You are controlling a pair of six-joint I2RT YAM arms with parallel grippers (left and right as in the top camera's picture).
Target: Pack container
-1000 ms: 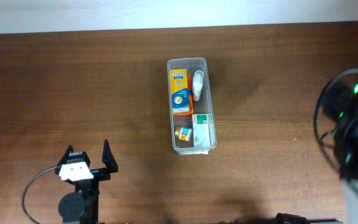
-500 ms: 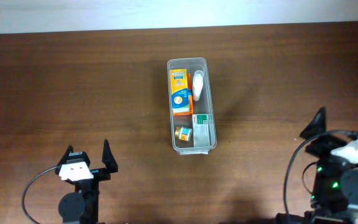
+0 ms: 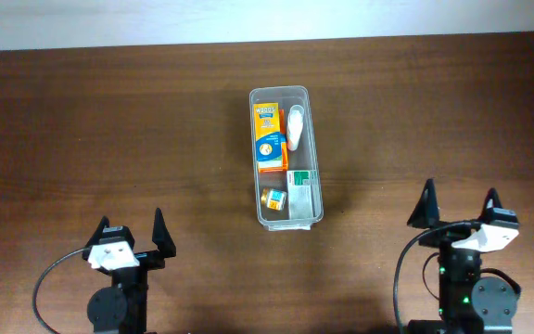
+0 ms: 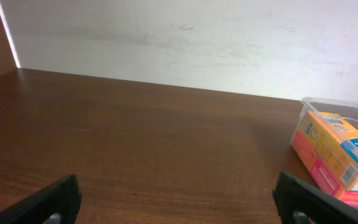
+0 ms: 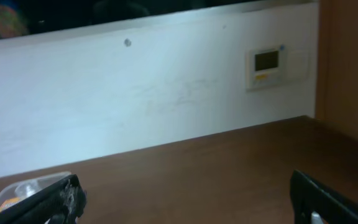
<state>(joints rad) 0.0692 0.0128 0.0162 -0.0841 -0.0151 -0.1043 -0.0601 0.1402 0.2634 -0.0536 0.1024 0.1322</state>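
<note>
The clear plastic container [image 3: 306, 219] stands lengthwise at the table's centre. Inside lie an orange box [image 3: 267, 136], a white bottle [image 3: 296, 126], a green-and-white box [image 3: 302, 182] and a small jar with a yellow lid. The container also shows at the right edge of the left wrist view [image 4: 328, 104] and at the lower left of the right wrist view [image 5: 33, 184]. My left gripper [image 3: 132, 231] is open and empty at the front left. My right gripper [image 3: 459, 207] is open and empty at the front right. Both are far from the container.
The brown wooden table [image 3: 109, 121] ends at a white wall at the back [image 4: 185, 37]. A small wall panel with a display [image 5: 267, 62] is on the wall in the right wrist view.
The right arm swung from the table's right edge down to the front right, and its open gripper now points at the back wall. The left arm and container have not moved.
</note>
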